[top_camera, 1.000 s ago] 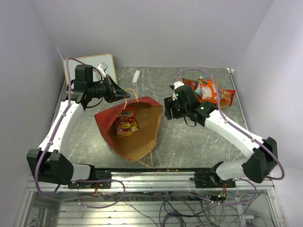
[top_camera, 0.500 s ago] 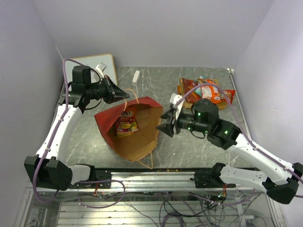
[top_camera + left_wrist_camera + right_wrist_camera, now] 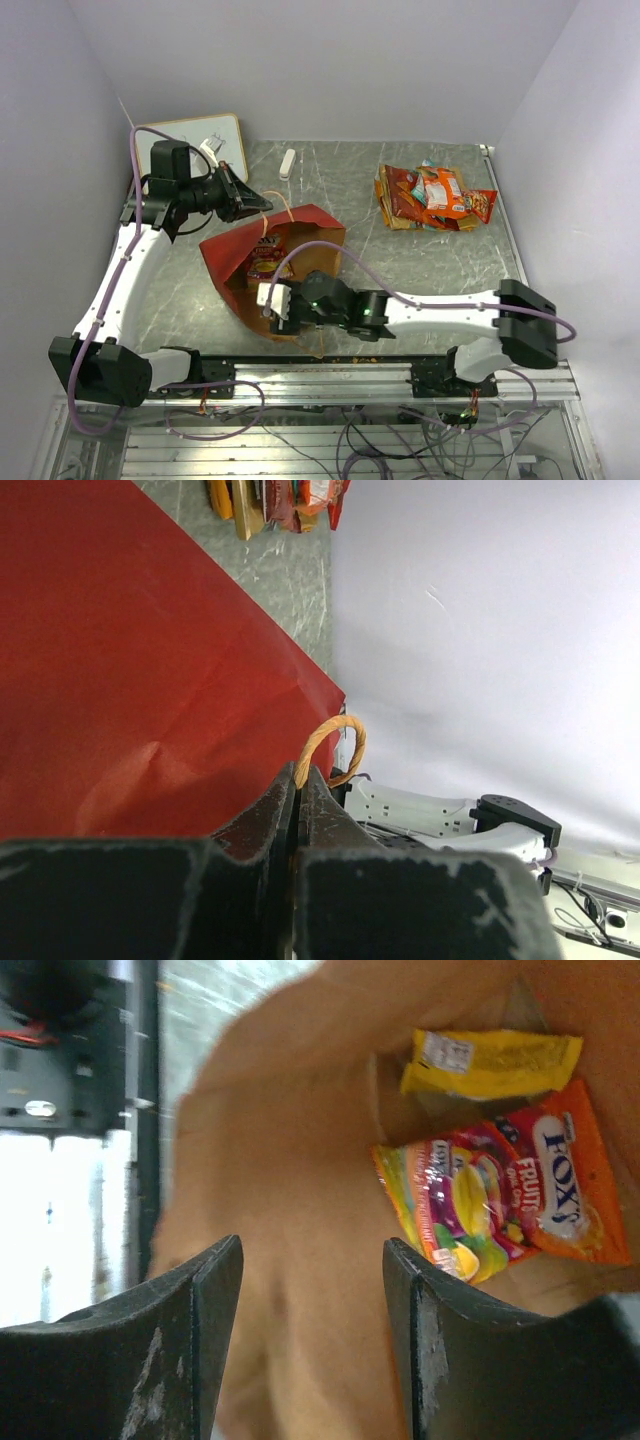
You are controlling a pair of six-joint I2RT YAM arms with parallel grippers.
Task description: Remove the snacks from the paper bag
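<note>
The red paper bag lies on its side, its brown mouth facing the near edge. My left gripper is shut on its tan cord handle, beside the red outside. My right gripper is open and empty at the bag's mouth, above the brown inside. Two packets lie deep in the bag: a yellow one and an orange, fruit-printed one. They show in the top view as snacks. A pile of orange and red snacks lies on the table at the back right.
A white whiteboard leans at the back left corner. A white marker lies near the back edge. Walls close the left, back and right. The metal rail runs along the near edge.
My right arm has swung from the snack pile at the back right down to the bag's mouth at the front, open. The left gripper keeps hold of the handle.
</note>
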